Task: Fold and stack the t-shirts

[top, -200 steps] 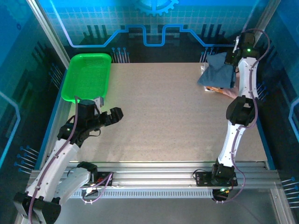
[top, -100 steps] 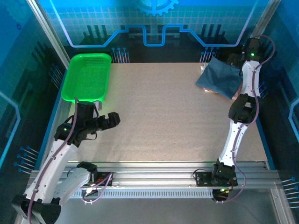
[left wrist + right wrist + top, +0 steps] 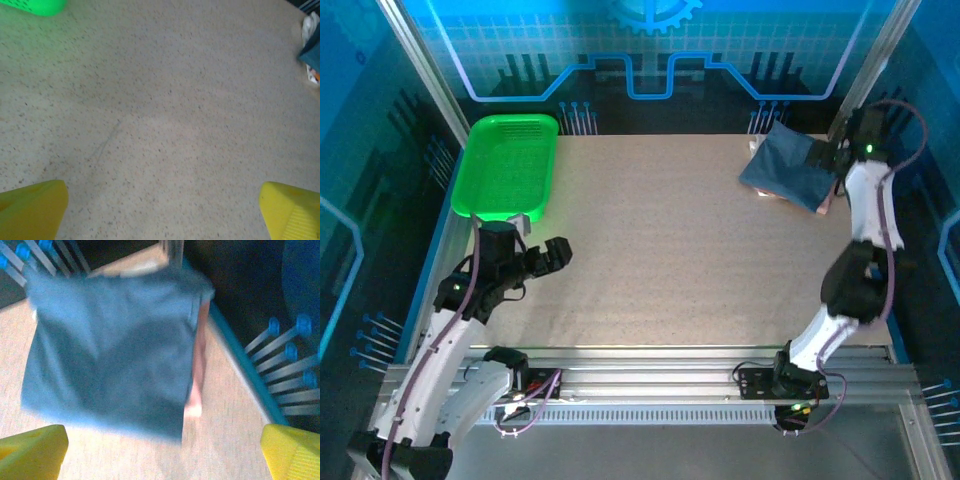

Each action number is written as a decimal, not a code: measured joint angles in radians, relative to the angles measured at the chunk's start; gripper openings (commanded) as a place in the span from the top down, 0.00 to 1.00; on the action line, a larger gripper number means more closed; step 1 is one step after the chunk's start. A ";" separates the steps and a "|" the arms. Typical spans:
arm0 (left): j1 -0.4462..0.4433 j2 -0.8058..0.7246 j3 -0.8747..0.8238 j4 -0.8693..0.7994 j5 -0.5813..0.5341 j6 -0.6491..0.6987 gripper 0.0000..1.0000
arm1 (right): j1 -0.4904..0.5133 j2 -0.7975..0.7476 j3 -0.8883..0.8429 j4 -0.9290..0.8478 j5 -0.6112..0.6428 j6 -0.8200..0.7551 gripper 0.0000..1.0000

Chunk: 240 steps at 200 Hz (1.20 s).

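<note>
Right hand (image 3: 162,452) (jaws wide) hangs over the blue t-shirt (image 3: 110,350).

A bright green plastic mesh basket (image 3: 508,165), rectangular with rounded corners, stands in the upper left of the top view, on the beige speckled table top (image 3: 660,270). In the left wrist view, a corner of this basket (image 3: 30,6) shows at the upper left edge, and the table top (image 3: 165,125) has a faint thin scratch left of centre. Silver aluminium rails (image 3: 650,372) run across the bottom of the top view. Behind the table is a blue wall panel (image 3: 520,40) with a grid and a gear drawing. Rows of small blue pegs (image 3: 577,115) stand near the back edge; similar pegs (image 3: 285,335) show at the right of the right wrist view.
</note>
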<state>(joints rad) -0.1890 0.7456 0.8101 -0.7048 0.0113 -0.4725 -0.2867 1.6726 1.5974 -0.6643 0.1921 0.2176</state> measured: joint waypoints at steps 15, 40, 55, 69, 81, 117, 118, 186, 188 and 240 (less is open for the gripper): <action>0.006 -0.046 -0.063 0.053 -0.049 0.000 0.01 | 0.049 -0.262 -0.303 0.104 -0.022 0.004 0.00; 0.016 -0.087 -0.201 0.177 -0.167 0.014 0.01 | 0.161 -0.656 -0.739 0.286 -0.063 0.019 0.00; 0.020 -0.084 -0.298 0.285 -0.235 0.070 0.01 | 0.200 -0.817 -0.976 0.409 -0.085 0.030 0.00; 0.023 -0.084 -0.386 0.399 -0.288 0.145 0.01 | 0.214 -0.845 -1.124 0.493 -0.098 0.033 0.00; 0.027 -0.078 -0.459 0.516 -0.332 0.219 0.01 | 0.236 -0.804 -1.194 0.538 -0.092 0.028 0.00; 0.098 0.093 -0.554 0.864 -0.374 0.327 0.01 | 0.291 -0.603 -1.217 0.806 -0.050 -0.033 0.00; 0.099 0.098 -0.554 0.873 -0.374 0.328 0.01 | 0.291 -0.599 -1.217 0.814 -0.049 -0.034 0.00; 0.147 0.715 -0.560 1.579 -0.309 0.403 0.01 | 0.332 -0.210 -1.200 1.303 0.003 -0.124 0.00; 0.148 0.733 -0.559 1.596 -0.303 0.406 0.01 | 0.335 -0.205 -1.200 1.310 0.005 -0.126 0.00; 0.193 0.808 -0.478 1.654 -0.198 0.420 0.01 | 0.359 -0.179 -1.200 1.414 0.044 -0.149 0.00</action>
<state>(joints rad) 0.0040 1.5532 0.3325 0.9497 -0.1864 -0.0525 0.0723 1.4933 0.3973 0.7498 0.2359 0.0689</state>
